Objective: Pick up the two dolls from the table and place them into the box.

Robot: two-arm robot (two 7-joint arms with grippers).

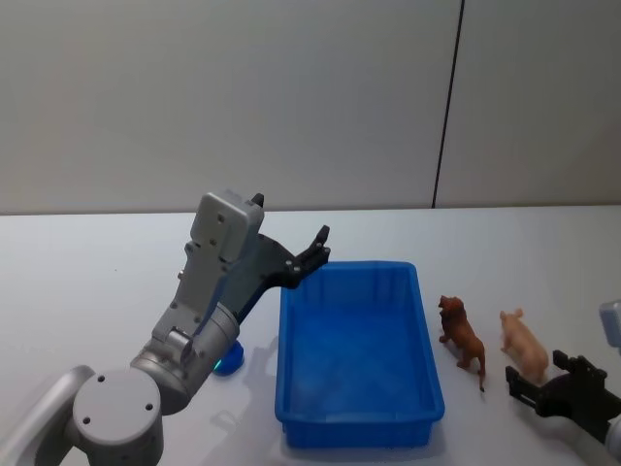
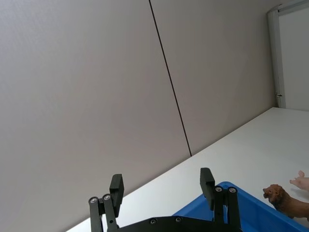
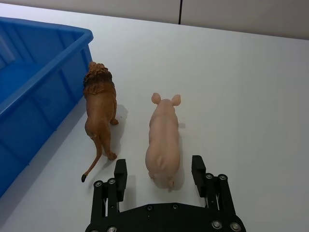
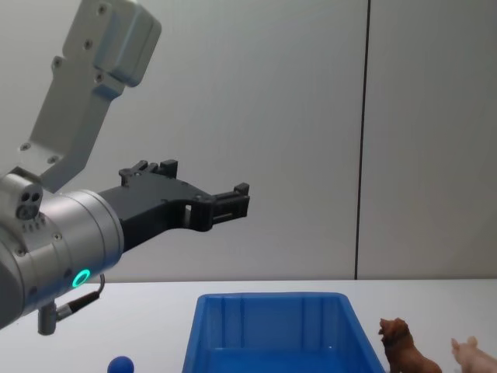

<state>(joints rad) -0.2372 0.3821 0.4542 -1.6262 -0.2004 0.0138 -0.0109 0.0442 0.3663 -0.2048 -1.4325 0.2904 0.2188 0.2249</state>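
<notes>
The blue box (image 1: 359,427) stands mid-table. To its right, on the white table (image 1: 97,262), stand two dolls: a brown lion (image 1: 462,336) and a pale pink pig (image 1: 523,346). My right gripper (image 3: 159,170) is open low behind the pig (image 3: 163,135), its fingers either side of the pig's rear, with the lion (image 3: 99,108) beside it. My left gripper (image 1: 315,250) hangs open and holds nothing, raised over the box's far left corner. A small blue round-topped piece (image 1: 231,363) lies left of the box, partly behind the left arm.
A grey wall with a dark vertical seam (image 1: 446,107) rises behind the table. The table's far edge runs along it. White tabletop stretches left of the box and right of the pig.
</notes>
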